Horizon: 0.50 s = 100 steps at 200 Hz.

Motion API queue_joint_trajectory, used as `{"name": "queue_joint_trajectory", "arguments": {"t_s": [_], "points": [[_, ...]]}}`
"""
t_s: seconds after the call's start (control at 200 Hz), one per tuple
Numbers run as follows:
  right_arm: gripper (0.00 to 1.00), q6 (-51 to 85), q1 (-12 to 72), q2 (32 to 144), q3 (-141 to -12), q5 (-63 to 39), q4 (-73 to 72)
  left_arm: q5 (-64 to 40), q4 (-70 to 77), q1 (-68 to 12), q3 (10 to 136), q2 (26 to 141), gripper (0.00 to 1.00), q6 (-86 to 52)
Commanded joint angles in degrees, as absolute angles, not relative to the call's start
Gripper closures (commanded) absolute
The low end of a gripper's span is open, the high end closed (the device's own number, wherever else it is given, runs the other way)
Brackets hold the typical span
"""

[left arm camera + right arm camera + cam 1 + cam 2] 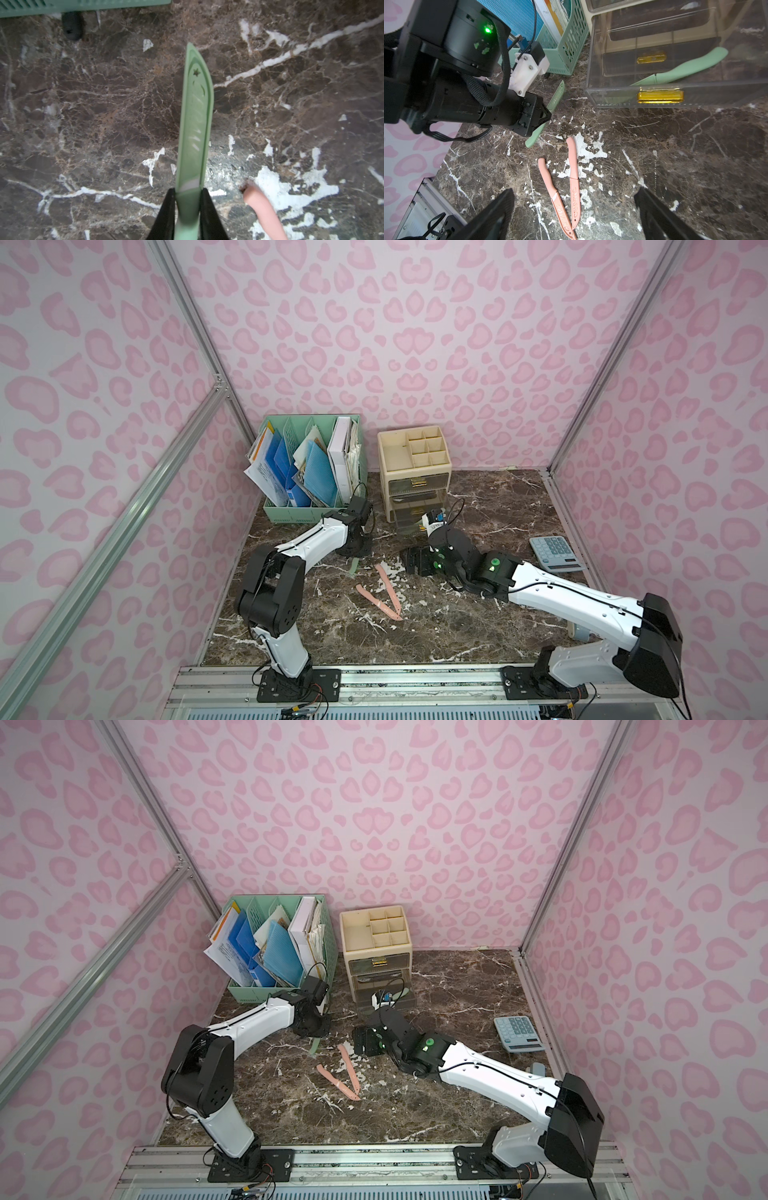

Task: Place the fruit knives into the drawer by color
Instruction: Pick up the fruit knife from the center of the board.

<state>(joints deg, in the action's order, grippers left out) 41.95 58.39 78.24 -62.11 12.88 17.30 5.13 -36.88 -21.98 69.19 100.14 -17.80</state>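
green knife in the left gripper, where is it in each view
Top view: green knife mid-table, near the pink knives.
Top view: green knife, same spot.
Left wrist: centre, clamped in the left gripper.
Right wrist: near centre, short of the drawer.
Landmark: mint file basket.

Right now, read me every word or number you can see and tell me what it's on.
"CERAMIC": blade of one pink knife.
"CERAMIC": blade of the other pink knife.
Held green knife: star cutout; lettering too blurred to read.
Calculator keys and papers: too small to read.
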Motion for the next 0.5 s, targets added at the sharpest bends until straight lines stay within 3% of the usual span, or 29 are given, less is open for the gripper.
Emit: {"name": "queue_joint_trajectory", "arguments": {"t_s": [0.0,0.495], "points": [[0.05,41.8,58.4,78.4,-62.2,13.1,15.8,5.5,-38.5,-22.0,69.3,98.9,0.85,-17.3],[0.05,41.5,57.5,78.1,-62.1,14.0,15.5,6.7,-42.1,-22.6,67.3,90.9,0.84,-17.0]]}}
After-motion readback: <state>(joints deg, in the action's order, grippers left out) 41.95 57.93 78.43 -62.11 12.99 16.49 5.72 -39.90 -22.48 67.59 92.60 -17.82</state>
